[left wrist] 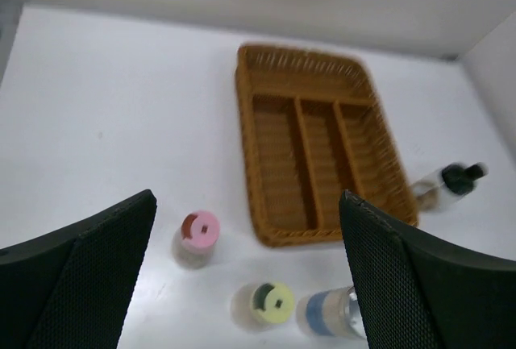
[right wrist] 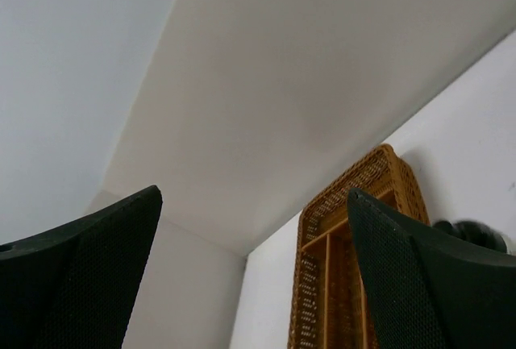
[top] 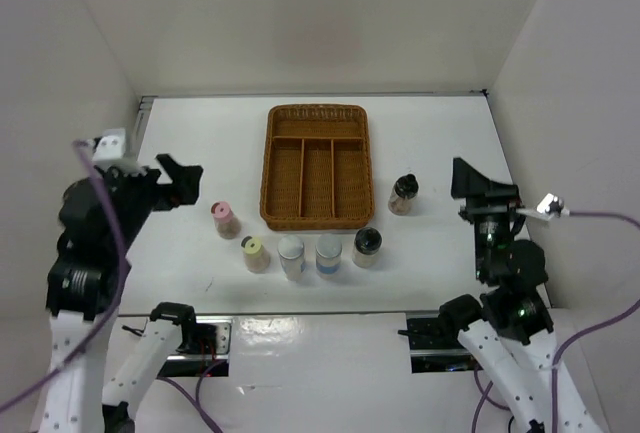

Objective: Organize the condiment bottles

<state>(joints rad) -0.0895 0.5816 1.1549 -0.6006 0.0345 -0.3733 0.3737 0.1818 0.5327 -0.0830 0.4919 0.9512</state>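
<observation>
Several condiment bottles stand in front of the wicker tray [top: 270, 153]: pink-lidded [top: 226, 218], yellow-lidded [top: 255, 252], silver-lidded [top: 291, 254], blue-labelled [top: 328, 253] and black-lidded [top: 367, 246]. A second black-lidded one [top: 403, 193] stands right of the tray. My left gripper [top: 180, 181] hangs open, raised to the left of the pink one. In its wrist view the pink [left wrist: 197, 232], yellow [left wrist: 270, 303] and blue-labelled [left wrist: 326, 313] bottles show below the open left gripper [left wrist: 247, 197]. My right gripper [top: 470, 181] is open right of the black-lidded bottle, holding nothing; the right gripper [right wrist: 254, 192] looks upward.
The tray [left wrist: 246, 123] has one cross compartment at the back and three long ones, all bare. White walls enclose the table on the left, back and right. The tray's corner [right wrist: 379, 164] and a black lid [right wrist: 476, 232] show in the right wrist view.
</observation>
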